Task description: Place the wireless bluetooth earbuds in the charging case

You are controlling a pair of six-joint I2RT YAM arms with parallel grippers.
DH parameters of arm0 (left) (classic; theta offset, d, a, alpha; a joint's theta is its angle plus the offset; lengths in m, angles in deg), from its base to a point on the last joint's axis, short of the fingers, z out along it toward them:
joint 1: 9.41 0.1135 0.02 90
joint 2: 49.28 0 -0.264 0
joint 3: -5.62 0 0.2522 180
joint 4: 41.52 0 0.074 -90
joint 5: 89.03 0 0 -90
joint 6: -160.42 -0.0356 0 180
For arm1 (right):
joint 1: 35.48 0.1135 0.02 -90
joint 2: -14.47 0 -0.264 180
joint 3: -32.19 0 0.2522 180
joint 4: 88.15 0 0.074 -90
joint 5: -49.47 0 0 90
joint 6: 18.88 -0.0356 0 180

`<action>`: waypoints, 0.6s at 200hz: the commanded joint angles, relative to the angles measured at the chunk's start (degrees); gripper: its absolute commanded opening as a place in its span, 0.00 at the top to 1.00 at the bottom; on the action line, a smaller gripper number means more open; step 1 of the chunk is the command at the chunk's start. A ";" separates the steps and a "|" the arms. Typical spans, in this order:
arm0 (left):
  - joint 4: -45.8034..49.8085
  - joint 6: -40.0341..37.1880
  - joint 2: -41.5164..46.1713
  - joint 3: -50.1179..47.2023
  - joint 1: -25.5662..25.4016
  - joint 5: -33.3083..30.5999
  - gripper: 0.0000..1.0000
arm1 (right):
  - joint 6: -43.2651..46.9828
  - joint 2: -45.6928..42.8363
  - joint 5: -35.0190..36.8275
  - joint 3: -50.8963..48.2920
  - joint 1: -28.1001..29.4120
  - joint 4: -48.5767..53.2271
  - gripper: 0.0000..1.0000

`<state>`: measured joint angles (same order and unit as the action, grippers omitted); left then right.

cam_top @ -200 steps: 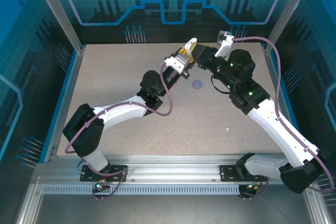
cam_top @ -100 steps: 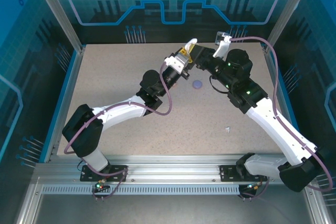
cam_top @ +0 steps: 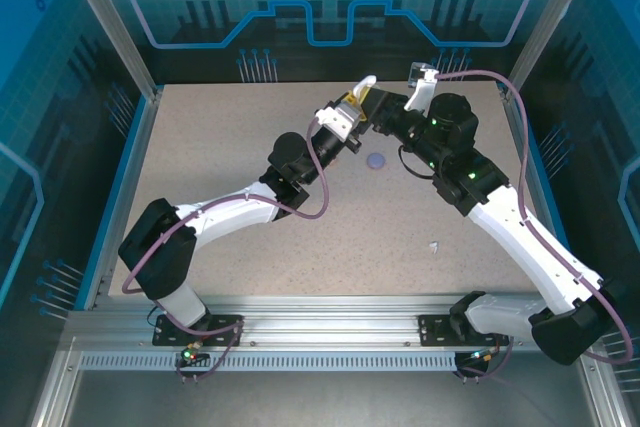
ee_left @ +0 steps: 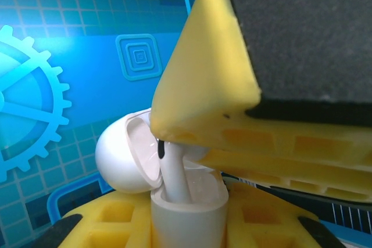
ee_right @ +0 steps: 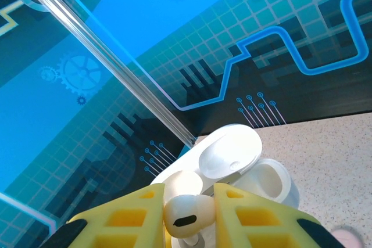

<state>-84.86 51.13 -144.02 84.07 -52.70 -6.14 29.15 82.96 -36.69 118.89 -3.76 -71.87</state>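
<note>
Right tool [ee_right: 189, 201] edged closer, pinching white earbud [ee_right: 185, 216]; left wrist shows left tool [ee_left: 189, 229] clamping open case [ee_left: 192, 218].

Stretches the left arm [cam_top: 235, 212] from the near left and the right arm [cam_top: 515, 227] from the near right, both toward the far middle, wrists nearly meeting. Pinches the left gripper [ee_left: 189, 222] on the charging case [ee_left: 125, 155]; clamps the right gripper [ee_right: 186, 204] on a white earbud [ee_right: 187, 214].

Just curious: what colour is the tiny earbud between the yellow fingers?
White: the tiny stemmed earbud shows best in the right wrist view.
</note>
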 commanded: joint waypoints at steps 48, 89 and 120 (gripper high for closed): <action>-2.44 1.76 2.19 2.02 -0.36 0.96 1.00 | 0.28 -0.56 -0.45 -0.73 -0.18 5.34 0.73; -2.14 2.49 2.19 1.81 -0.31 1.20 1.00 | -0.37 0.19 1.64 1.28 -0.26 7.07 0.62; -2.14 2.96 2.45 1.40 -0.32 1.22 1.00 | -0.97 1.49 2.42 3.87 -0.53 8.61 0.58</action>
<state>-82.48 52.55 -144.04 84.07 -52.72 -6.03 28.86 83.18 -36.00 120.36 -3.76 -67.39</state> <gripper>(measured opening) 0.235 0.414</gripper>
